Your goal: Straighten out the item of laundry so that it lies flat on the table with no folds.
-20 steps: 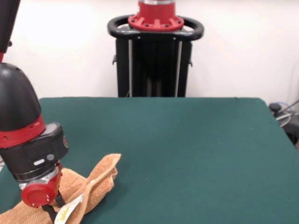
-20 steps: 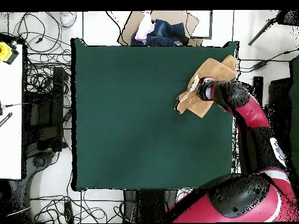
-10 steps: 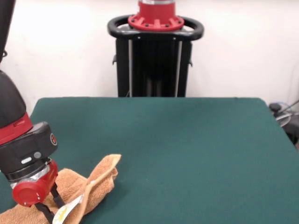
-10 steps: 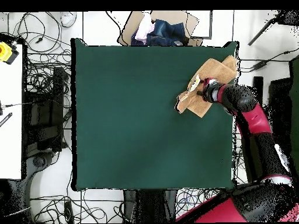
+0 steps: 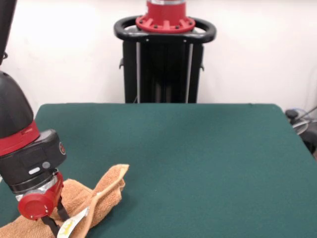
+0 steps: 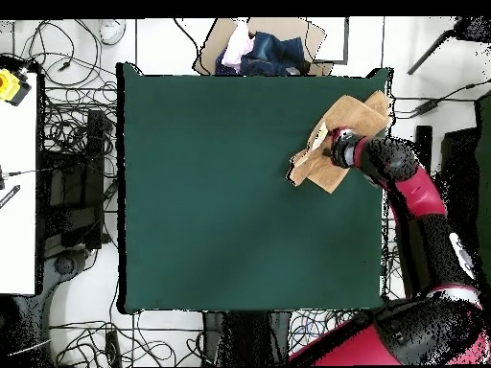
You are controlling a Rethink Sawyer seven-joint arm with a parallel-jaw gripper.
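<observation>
- Orange-tan towel (image 5: 94,198) (image 6: 340,139): crumpled and folded over itself at the near left corner of the green table (image 5: 198,158) (image 6: 230,201) in the front view; top right corner in the overhead view, one edge reaching the table's border.
- Raised fold (image 5: 111,181): standing up as a ridge, running toward the table's middle.
- White care tag (image 5: 69,227): lying on the towel's near edge, just beside the gripper.
- Gripper (image 5: 52,220) (image 6: 333,149): lowered onto the towel, dark fingers (image 5: 62,212) touching the cloth; grasp or release not discernible.
- Red and black arm (image 5: 25,148) (image 6: 412,201): over the table's edge beside the towel.
- Bundle of clothes (image 6: 257,48): off the table, beyond its top edge in the overhead view.
</observation>
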